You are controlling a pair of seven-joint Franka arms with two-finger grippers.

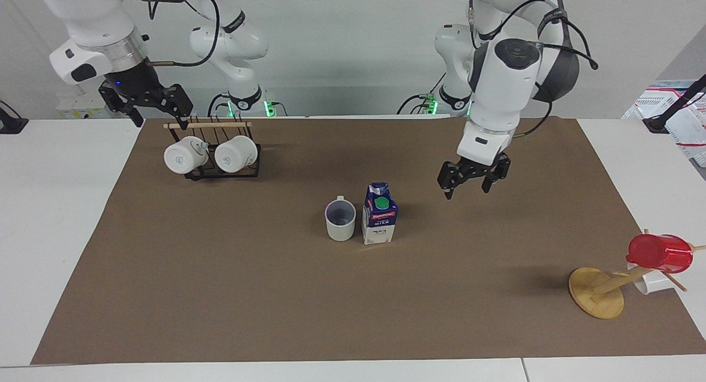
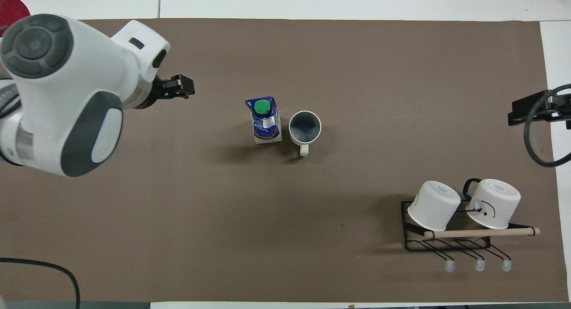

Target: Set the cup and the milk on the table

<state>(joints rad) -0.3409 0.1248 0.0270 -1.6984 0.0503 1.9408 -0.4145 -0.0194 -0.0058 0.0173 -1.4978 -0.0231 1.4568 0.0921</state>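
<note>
White table (image 1: 66,216) with brown mat (image 1: 220,294) across most of it. Milk (image 1: 379,220) stands upright on mat at mid-table, green cap up; cup (image 1: 340,219) upright just beside it, toward right arm's end, handle pointing toward robots. Left end effector (image 1: 470,183) hangs in air over bare mat toward left arm's end, fingers spread, empty. Right end effector (image 1: 160,110) waits above black mug rack (image 1: 223,170) holding two white mugs (image 1: 185,156); fingers apart, nothing between them.
</note>
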